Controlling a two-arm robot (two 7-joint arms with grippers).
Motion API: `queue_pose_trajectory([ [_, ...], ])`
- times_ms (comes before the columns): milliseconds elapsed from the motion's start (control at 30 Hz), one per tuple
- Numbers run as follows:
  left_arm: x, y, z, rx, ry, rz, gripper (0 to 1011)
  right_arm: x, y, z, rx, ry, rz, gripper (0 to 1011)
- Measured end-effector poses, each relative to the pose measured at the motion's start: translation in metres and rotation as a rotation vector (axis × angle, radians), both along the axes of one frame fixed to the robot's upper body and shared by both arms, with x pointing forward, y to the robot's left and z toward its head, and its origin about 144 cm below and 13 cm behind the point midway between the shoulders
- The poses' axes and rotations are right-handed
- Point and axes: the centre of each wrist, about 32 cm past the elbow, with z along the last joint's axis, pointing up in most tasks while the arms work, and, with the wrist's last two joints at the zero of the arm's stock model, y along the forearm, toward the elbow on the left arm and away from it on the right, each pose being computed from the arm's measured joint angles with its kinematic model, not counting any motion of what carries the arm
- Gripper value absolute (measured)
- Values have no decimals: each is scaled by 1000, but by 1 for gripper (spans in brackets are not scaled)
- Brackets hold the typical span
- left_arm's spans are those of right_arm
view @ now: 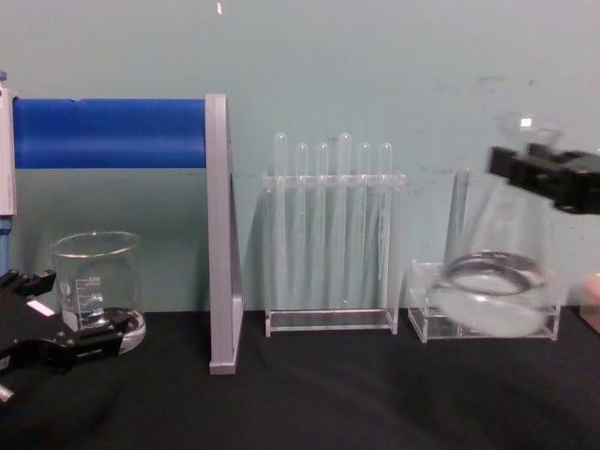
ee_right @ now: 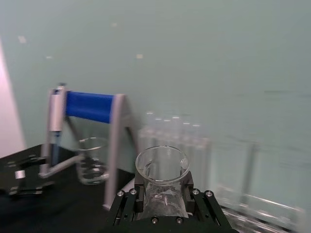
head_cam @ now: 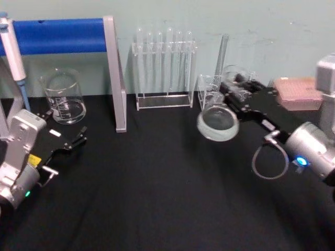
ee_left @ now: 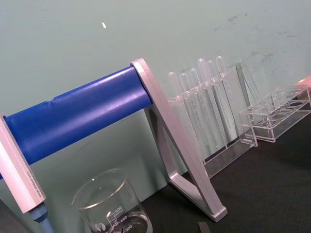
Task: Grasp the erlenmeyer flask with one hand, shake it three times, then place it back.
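Erlenmeyer flask (head_cam: 218, 121) hangs gripped by right tool (head_cam: 236, 90); beaker (ee_left: 114, 208) reads 400.

A pale green wall (view: 375, 56) stands flat and evenly lit behind the silver stand with a blue bar (head_cam: 63, 35). The bench (head_cam: 157, 198) has a matte black top that meets the wall just behind the stand's foot. 1 small white fleck (view: 218, 7) sits on the wall directly above the stand's upright, and faint dark scuffs mark the wall farther right of it.
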Motion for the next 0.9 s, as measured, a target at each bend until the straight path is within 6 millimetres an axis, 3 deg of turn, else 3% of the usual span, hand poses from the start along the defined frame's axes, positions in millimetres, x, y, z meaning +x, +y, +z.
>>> queue_pose_trajectory([
  [233,0,0,0,0,0,0,1001,-12,-22,0,5,-3,-110,448],
  [467,0,0,0,0,0,0,1001,-11,-22,0,4,-1,-90,448],
  [633,0,0,0,0,0,0,1001,-4,-9,0,-2,3,-5,448],
  [900,0,0,0,0,0,0,1001,11,27,-2,-18,18,217,448],
])
